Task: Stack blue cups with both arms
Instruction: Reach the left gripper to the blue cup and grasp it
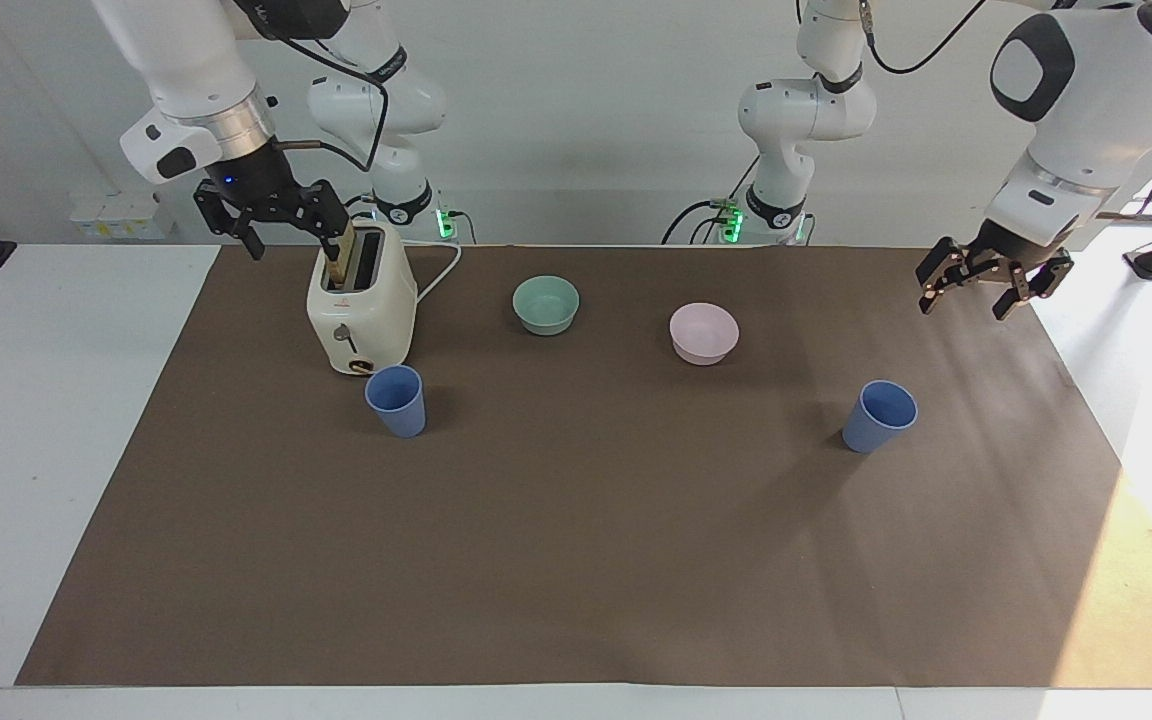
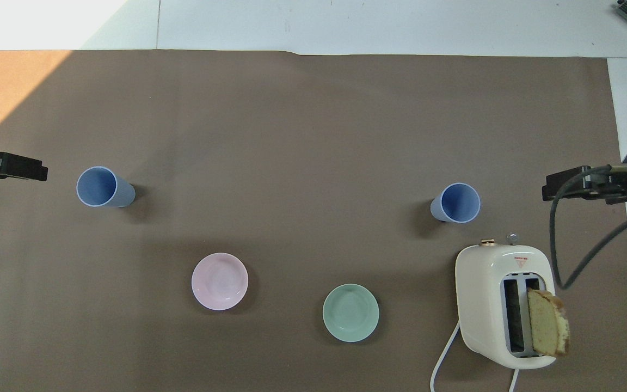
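Note:
Two blue cups stand upright on the brown mat (image 1: 576, 560). One cup (image 1: 879, 416) is toward the left arm's end and also shows in the overhead view (image 2: 101, 187). The other cup (image 1: 396, 400) stands just beside the toaster, farther from the robots than it, and also shows in the overhead view (image 2: 458, 203). My left gripper (image 1: 964, 300) hangs open and empty over the mat's edge at its own end, apart from the first cup; its tip shows in the overhead view (image 2: 19, 167). My right gripper (image 1: 296, 238) waits open and empty above the toaster, also in the overhead view (image 2: 564, 185).
A cream toaster (image 1: 361, 310) with a slice of bread (image 1: 341, 255) in one slot stands toward the right arm's end. A mint-green bowl (image 1: 546, 304) and a pink bowl (image 1: 703, 333) sit between the arms' bases and the cups.

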You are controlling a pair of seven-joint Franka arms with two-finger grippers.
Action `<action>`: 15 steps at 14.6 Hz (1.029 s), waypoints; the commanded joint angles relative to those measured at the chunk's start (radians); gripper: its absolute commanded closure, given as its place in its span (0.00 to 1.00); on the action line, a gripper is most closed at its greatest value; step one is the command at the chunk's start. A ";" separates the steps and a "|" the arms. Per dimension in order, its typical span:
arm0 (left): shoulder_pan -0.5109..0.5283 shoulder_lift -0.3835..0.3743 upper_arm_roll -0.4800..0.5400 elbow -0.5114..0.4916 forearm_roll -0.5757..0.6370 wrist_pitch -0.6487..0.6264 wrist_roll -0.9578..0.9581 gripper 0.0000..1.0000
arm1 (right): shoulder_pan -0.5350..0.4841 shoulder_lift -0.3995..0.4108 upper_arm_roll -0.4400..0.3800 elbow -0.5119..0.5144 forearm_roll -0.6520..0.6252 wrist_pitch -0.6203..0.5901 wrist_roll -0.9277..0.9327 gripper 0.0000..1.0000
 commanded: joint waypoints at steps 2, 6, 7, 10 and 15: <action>0.011 0.022 0.003 -0.105 -0.016 0.187 0.013 0.00 | -0.013 -0.007 0.005 -0.011 0.025 0.008 0.009 0.00; 0.025 0.119 0.003 -0.121 -0.016 0.277 0.013 0.08 | -0.013 -0.007 0.005 -0.011 0.025 0.008 0.009 0.00; 0.033 0.122 0.003 -0.139 -0.016 0.306 0.013 0.12 | -0.013 -0.007 0.005 -0.011 0.025 0.008 0.009 0.00; 0.036 0.128 0.001 -0.217 -0.016 0.414 0.011 0.23 | -0.013 -0.007 0.005 -0.011 0.025 0.009 0.009 0.00; 0.036 0.117 0.001 -0.269 -0.017 0.427 0.007 1.00 | -0.013 -0.007 0.005 -0.011 0.025 0.008 0.009 0.00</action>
